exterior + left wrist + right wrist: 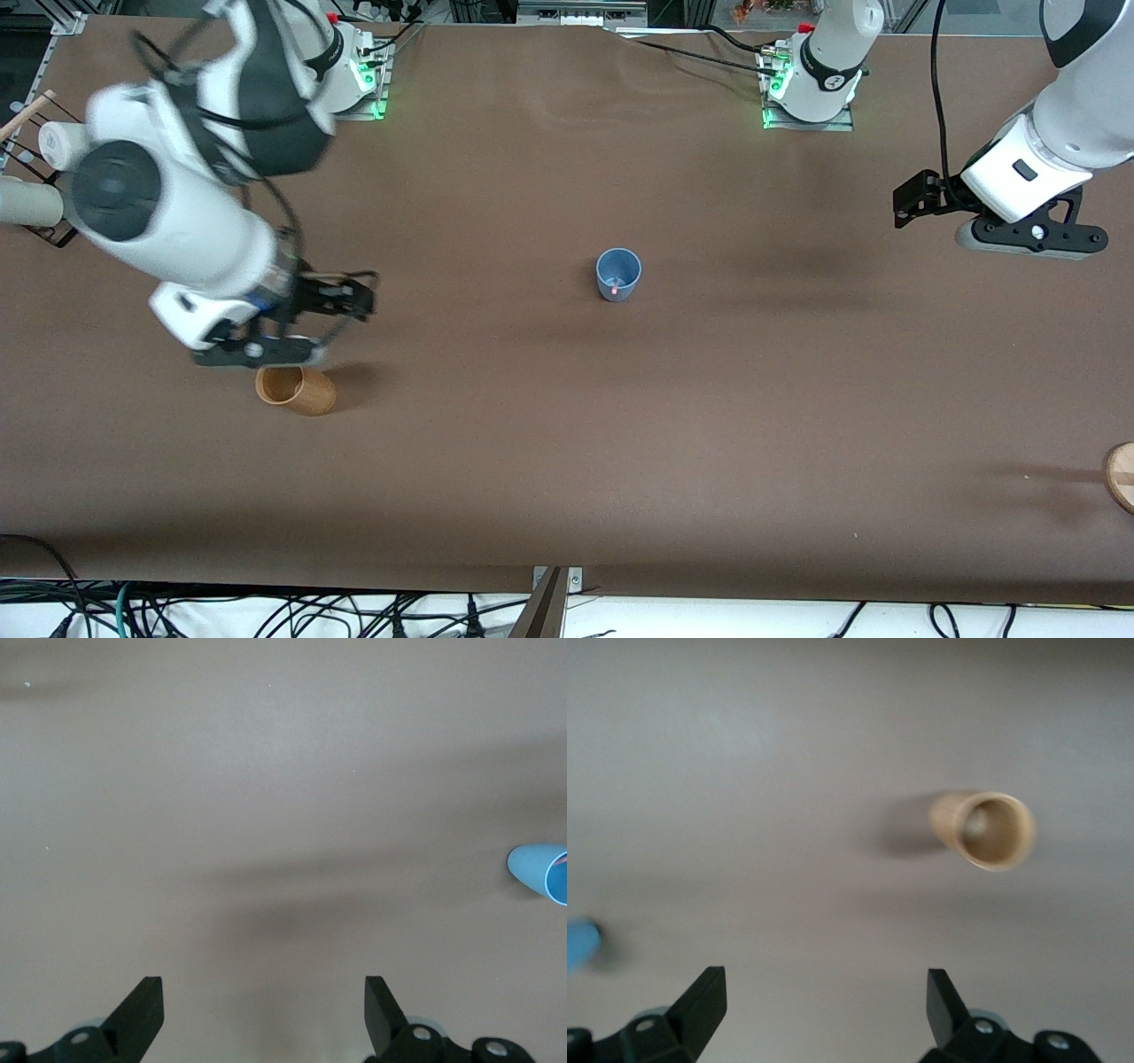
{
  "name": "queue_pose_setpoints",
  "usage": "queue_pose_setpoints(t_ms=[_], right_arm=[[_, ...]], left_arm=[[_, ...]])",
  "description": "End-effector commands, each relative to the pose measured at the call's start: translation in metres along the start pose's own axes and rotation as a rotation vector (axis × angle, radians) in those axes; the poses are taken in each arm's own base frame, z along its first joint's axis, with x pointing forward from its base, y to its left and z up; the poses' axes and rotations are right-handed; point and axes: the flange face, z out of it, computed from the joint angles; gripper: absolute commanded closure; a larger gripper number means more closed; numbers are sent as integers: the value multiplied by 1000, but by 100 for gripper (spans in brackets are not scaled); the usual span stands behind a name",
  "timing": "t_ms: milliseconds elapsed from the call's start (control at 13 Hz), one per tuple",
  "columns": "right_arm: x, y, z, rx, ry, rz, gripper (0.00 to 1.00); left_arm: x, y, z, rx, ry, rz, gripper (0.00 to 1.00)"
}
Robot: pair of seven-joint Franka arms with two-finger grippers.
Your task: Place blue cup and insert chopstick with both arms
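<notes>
Jaws: both pairs of mine stand wide apart and hold nothing — the wrist views show bare table between the fingers of each.
Left gripper (1032, 232): I hang it in the air over bare table toward the left arm's end, well apart from the cup.
Right gripper (266, 341): I hold it high in the air near the brown cup (297, 390), which stands upright toward the right arm's end of the table (567, 461).
Blue cup (618, 274): upright near the table's middle, between my two arms and touched by neither.
Chopstick (615, 288): only a pink tip shows inside the blue cup, leaning at its wall — by my reading the task looks done or nearly so.
Risk: my right arm is blurred, which suggests motion; a low sweep could clip the brown cup and send it rolling, perhaps toward the blue cup.
Risk, second: any return of either arm toward the middle could knock the light cup over and spill the stick — a high, clear path would avoid that.
Edge of table: a pale round wooden object (1121, 476) shows only in part at the left arm's end.
Writing: no brand, label or lettering that I can read anywhere.
</notes>
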Motion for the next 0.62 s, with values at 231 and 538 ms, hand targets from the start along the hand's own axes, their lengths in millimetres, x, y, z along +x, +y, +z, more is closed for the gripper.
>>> queue_pose_setpoints(t_ms=[231, 538], right_arm=[[-84, 78, -43, 16, -7, -127, 0], [-92, 86, -50, 13, 32, -121, 0]], left_arm=[[3, 1, -6, -23, -5, 15, 0], [3, -6, -5, -23, -8, 5, 0]])
